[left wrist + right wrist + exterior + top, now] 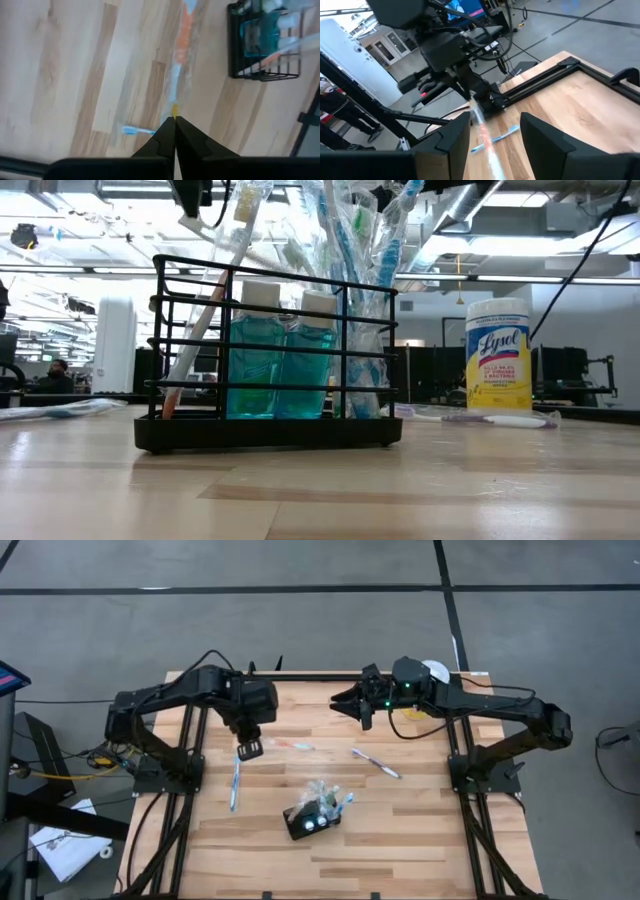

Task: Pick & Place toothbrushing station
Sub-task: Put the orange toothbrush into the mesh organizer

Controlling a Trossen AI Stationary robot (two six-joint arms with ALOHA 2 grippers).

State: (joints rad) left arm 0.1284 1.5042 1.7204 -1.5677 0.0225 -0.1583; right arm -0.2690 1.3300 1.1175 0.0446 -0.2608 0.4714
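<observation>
The toothbrushing station (312,818) is a black wire rack holding teal bottles and several toothbrushes; its flat base (270,435) sits on the wooden table near the middle front. My left gripper (250,750) hangs above the table to the rack's far left, shut on a clear-wrapped toothbrush (235,785). At the table's far side my right gripper (345,705) stands level and open with nothing between its fingers (455,137). My left gripper pinches one end (174,111) of the wrapped toothbrush between its two shut fingers, which point down from above. The toothbrush (179,70) sticks out sideways from them to the right.
A small blue toothbrush (300,746) lies just left of my left gripper, and another toothbrush (375,762) lies toward the right. A white-and-yellow wipes canister (498,370) stands at the far right corner. Bare wood stretches along the table's near edge.
</observation>
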